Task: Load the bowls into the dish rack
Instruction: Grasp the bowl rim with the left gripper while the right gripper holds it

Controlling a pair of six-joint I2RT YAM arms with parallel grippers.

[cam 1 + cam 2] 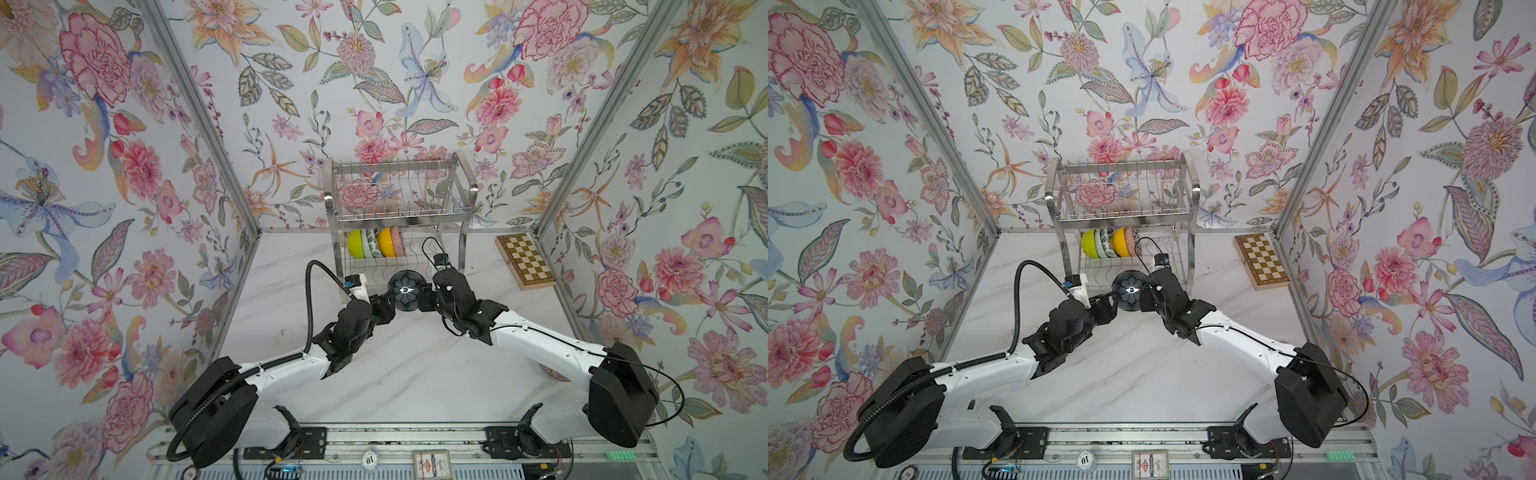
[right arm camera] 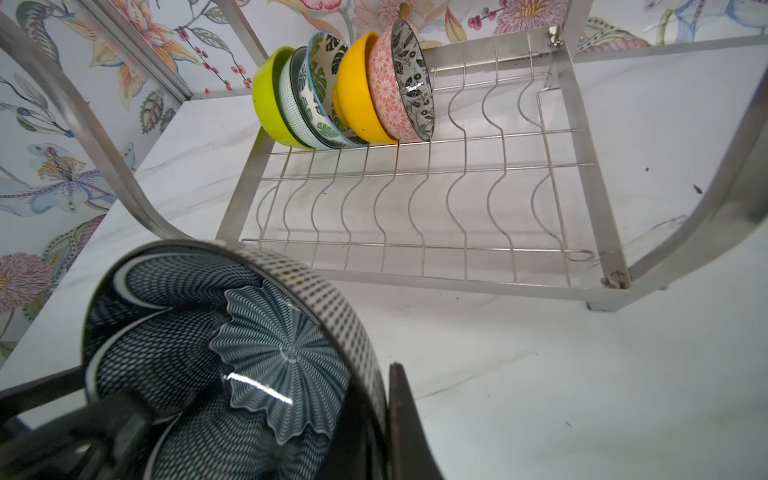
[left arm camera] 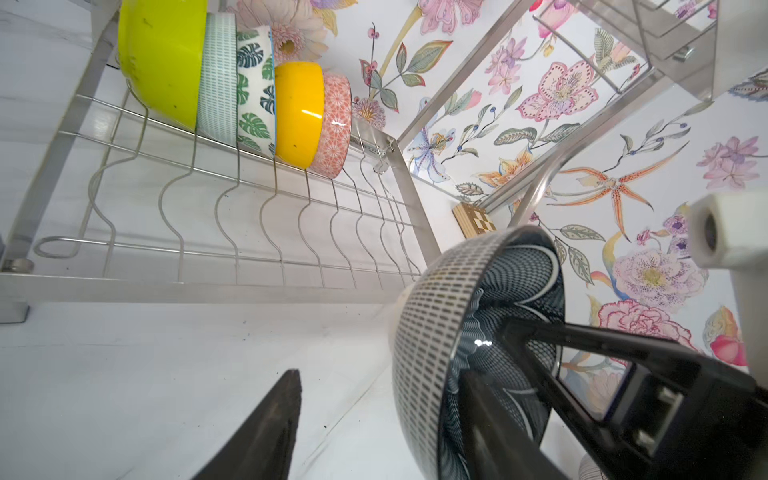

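bowl in hand: dark navy glazed ceramic bowl with a dashed white outer band (image 1: 407, 289), between my two grippers, just in front of the lower tier of the shiny two-tier steel wire dish rack (image 1: 399, 217); it looks lifted off the white marble-look tabletop (image 1: 395, 374).
right gripper (image 1: 424, 296): pinched tight on the bowl's rim, one finger inside, one against the outer wall.
left gripper (image 1: 386, 303): jaws partly apart, astride the opposite rim; outer finger (image 3: 274, 424) stands clear of the wall, so i judge it bears no load.
handling: stiff, weighty for its size, glossy and likely slippery; would chip if knocked on wire.
where to hold: the rim, wall deep between the pads so it cannot pivot.
rack row: lime-yellow round bowl (image 1: 356, 243) through pink patterned bowl (image 1: 397, 242) on edge; wavy slots beside the pink one are free.
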